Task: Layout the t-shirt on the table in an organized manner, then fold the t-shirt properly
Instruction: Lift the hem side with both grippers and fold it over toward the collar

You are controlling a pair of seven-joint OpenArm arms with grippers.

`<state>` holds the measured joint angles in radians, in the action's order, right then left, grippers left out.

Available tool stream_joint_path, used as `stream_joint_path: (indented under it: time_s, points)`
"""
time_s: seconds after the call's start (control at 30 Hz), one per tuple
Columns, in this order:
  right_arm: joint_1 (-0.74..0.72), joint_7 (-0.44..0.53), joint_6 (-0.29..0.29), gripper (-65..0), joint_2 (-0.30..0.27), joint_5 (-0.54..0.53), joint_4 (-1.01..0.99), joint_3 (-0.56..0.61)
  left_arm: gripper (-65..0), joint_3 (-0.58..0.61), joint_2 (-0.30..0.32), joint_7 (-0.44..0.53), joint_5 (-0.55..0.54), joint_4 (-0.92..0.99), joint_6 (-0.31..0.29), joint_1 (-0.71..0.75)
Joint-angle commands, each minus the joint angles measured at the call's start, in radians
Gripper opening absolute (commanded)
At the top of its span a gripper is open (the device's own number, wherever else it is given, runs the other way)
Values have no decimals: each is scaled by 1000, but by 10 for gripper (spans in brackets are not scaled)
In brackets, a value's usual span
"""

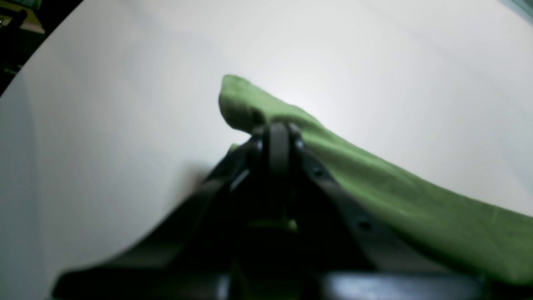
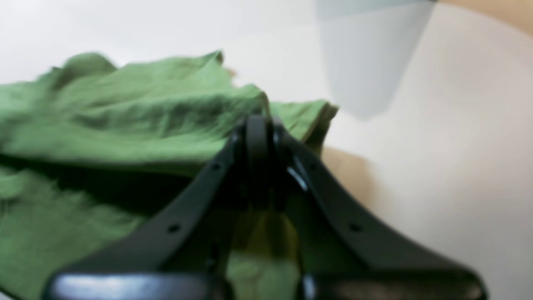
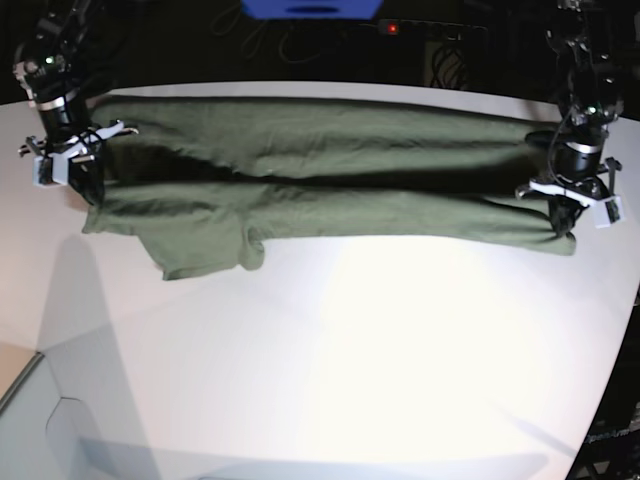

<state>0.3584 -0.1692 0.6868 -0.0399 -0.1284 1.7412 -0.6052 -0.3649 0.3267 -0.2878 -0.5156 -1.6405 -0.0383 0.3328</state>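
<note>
The olive-green t-shirt (image 3: 320, 170) is stretched in a long band across the far part of the white table (image 3: 350, 350), folded lengthwise, with one sleeve (image 3: 205, 250) hanging toward the front. On the base view's right, my left gripper (image 3: 563, 225) pinches the shirt's end. The left wrist view shows this gripper (image 1: 277, 135) shut on a fold of green fabric (image 1: 416, 196), held above the table (image 1: 104, 125). On the base view's left, my right gripper (image 3: 88, 190) holds the other end. In the right wrist view this gripper (image 2: 258, 129) is shut on the bunched cloth (image 2: 125, 112).
The table's curved edge (image 3: 610, 330) runs down the right side of the base view. Behind the table it is dark, with cables and a blue object (image 3: 310, 8). A pale floor patch (image 3: 15, 375) shows at the lower left corner.
</note>
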Motion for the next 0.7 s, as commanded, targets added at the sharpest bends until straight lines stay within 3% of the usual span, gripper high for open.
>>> stream_joint_path:
  time_s: [0.0,0.67]
  points:
    - [3,27,11,-650,-15,-15,15,-20,-647,-9,15,28,4,-14,-1,4]
    - [101,32,11,-650,-10,-14,-8,-14,-647,-10,24,28,5,-16,-1,67]
